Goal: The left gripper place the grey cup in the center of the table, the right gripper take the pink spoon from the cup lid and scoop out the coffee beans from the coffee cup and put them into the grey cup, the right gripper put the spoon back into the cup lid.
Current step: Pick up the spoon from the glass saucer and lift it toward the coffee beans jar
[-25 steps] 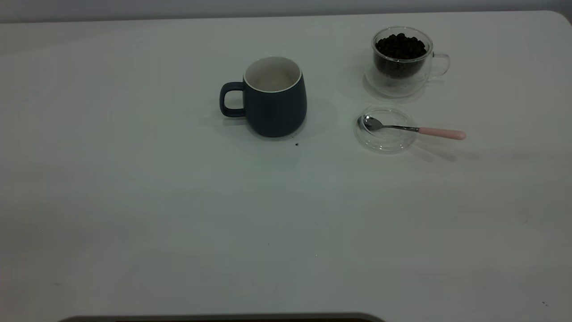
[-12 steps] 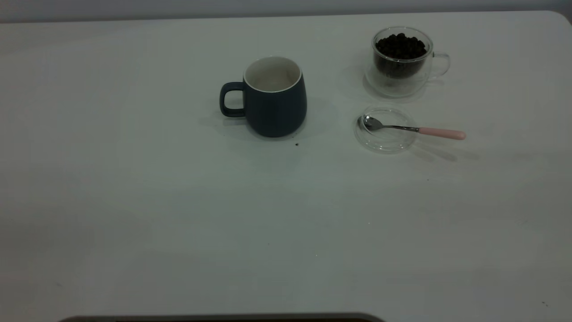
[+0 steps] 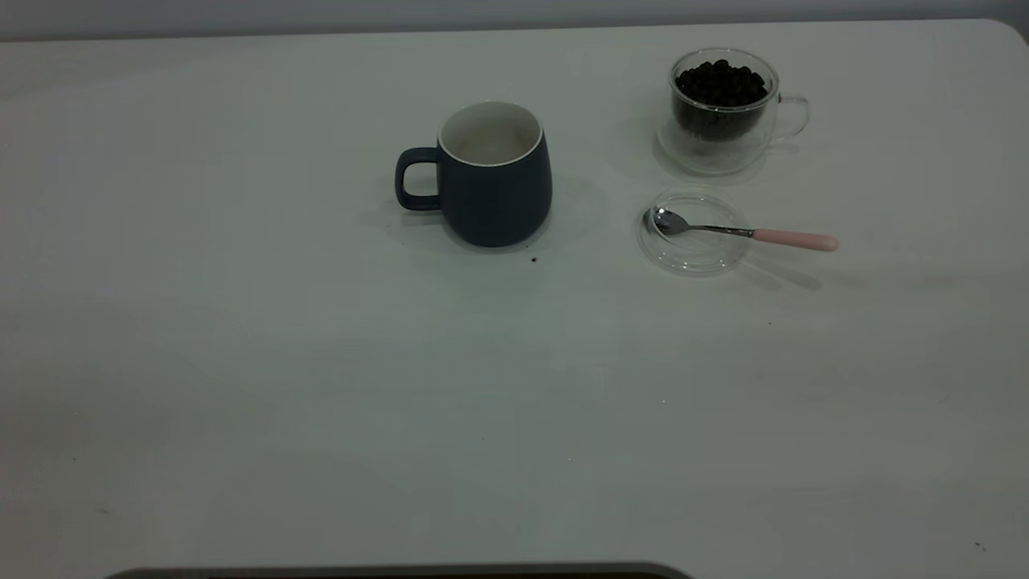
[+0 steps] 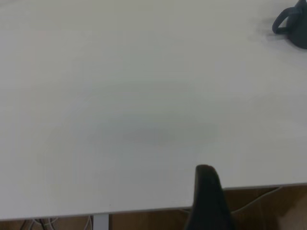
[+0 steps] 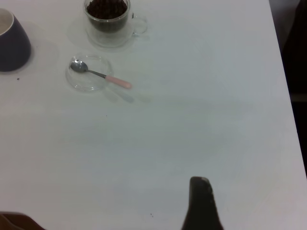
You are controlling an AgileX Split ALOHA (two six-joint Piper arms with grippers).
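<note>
The grey cup (image 3: pixel 494 193) stands upright near the middle of the white table (image 3: pixel 402 386), handle to the left, its white inside bare. At the back right stands the coffee cup (image 3: pixel 723 121), heaped with coffee beans (image 3: pixel 721 83). Just in front of it lies the clear cup lid (image 3: pixel 693 256). The pink spoon (image 3: pixel 744 233) rests with its bowl in the lid and its pink handle sticking out to the right. Neither arm shows in the exterior view. My left gripper (image 4: pixel 207 196) hangs at the table's edge, far from the grey cup (image 4: pixel 292 26). My right gripper (image 5: pixel 201 201) sits well back from the spoon (image 5: pixel 100 75) and lid (image 5: pixel 88 82).
A tiny dark speck (image 3: pixel 534 259) lies just in front of the grey cup. The table's right edge (image 5: pixel 283 72) runs close beside the right gripper. Brown floor and cables (image 4: pixel 259 201) show beyond the table edge under the left gripper.
</note>
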